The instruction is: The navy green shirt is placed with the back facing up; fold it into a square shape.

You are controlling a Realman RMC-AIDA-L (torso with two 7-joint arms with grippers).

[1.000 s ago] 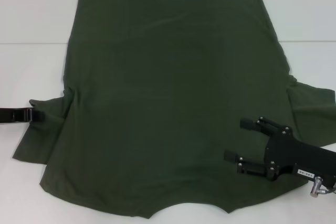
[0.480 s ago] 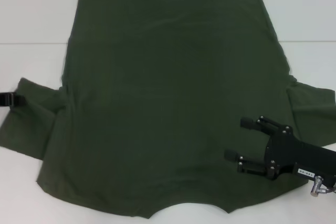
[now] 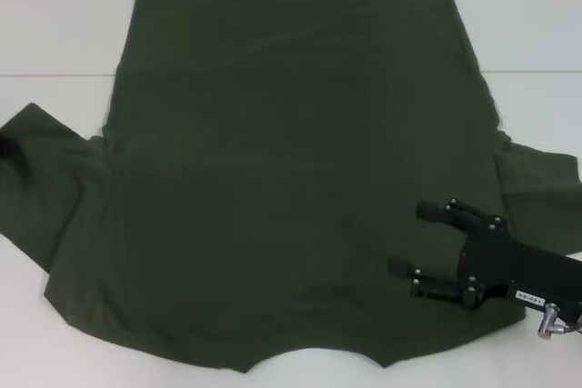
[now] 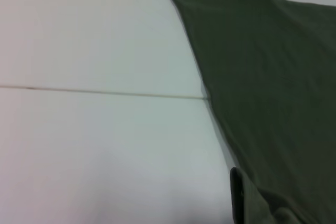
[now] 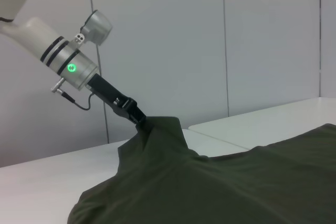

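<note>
- Now the large dark olive-green soft cotton T-shirt point(image 3: 300, 170) lies flat on the white worktop point(image 3: 55, 24), its left sleeve drawn outward since a second ago.
- Left end effector point(image 5: 137, 119) clenches that sleeve's edge.
- Right end effector point(image 3: 429, 244) hovers released over the shirt's near right part; folding hasn't begun.

The green shirt point(image 3: 291, 179) is spread flat on the white table point(image 3: 55, 34), back up, plain and dark olive, its curved neckline nearest the robot. Its left sleeve point(image 3: 41, 170) is lifted and drawn outward.
</note>
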